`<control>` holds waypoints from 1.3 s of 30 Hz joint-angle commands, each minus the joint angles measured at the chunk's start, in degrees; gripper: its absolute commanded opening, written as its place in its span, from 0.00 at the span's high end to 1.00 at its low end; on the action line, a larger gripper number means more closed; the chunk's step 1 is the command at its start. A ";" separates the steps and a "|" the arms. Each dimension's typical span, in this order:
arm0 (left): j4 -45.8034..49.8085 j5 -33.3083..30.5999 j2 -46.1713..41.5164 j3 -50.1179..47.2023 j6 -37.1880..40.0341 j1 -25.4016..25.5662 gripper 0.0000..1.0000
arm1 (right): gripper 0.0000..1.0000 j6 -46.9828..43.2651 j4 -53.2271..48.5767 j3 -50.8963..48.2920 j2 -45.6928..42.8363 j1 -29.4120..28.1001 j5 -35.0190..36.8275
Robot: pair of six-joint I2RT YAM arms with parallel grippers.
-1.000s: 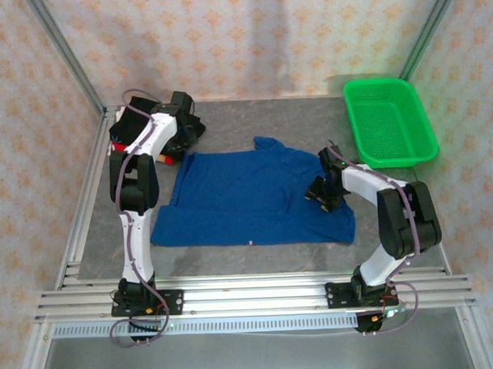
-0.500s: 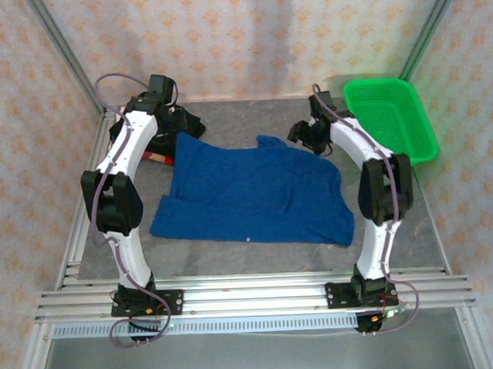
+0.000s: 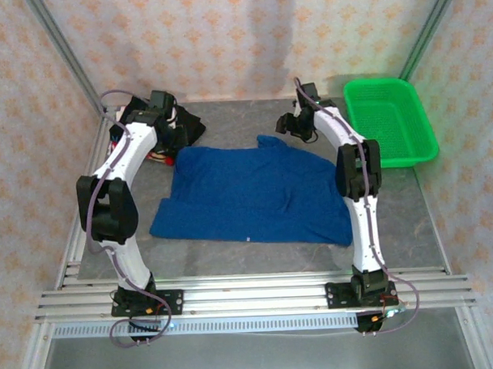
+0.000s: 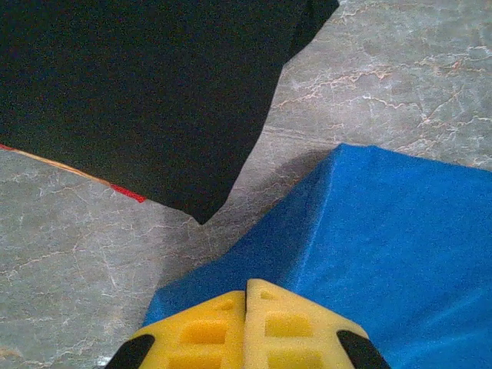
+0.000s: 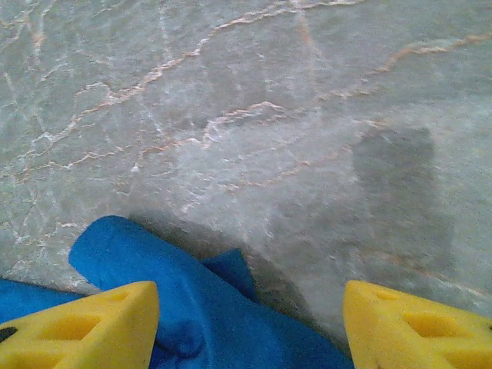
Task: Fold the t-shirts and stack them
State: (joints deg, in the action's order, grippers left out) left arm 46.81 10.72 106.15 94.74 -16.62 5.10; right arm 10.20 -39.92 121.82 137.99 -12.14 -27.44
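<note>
A royal blue t-shirt [image 3: 255, 192] lies spread flat mid-table. My left gripper [image 3: 173, 132] holds its back left corner raised off the table, shut, with the yellow fingertips [image 4: 265, 304] pressed together and no cloth showing between them. Below it lie the blue shirt [image 4: 400, 246] and the black t-shirt [image 4: 138, 84], which has a red-patterned edge [image 4: 123, 191] peeking out. The black t-shirt [image 3: 189, 122] sits at the back left. My right gripper [image 3: 297, 126] is open over the blue shirt's back edge, a rumpled blue fold [image 5: 154, 292] between its fingers [image 5: 77, 327].
A green plastic basket [image 3: 390, 119] stands at the back right. Bare grey marbled tabletop [image 5: 292, 115] lies behind the shirt. Aluminium rails [image 3: 250, 296] run along the near edge, and patterned walls close in the sides.
My right arm swung from the shirt's right side to its back edge near the collar. My left arm bent more and shifted slightly. The shirt's left edge shifted a little.
</note>
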 commanded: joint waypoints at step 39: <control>-3.30 -0.35 -9.24 -11.44 -1.35 -2.39 1.00 | 0.90 6.19 21.29 -33.26 -23.24 -5.26 14.82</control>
State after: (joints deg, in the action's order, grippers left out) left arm 44.62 10.31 98.72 84.40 -17.08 2.94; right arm 13.87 -23.90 93.38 117.82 -17.50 -9.87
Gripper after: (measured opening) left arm 0.043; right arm 0.098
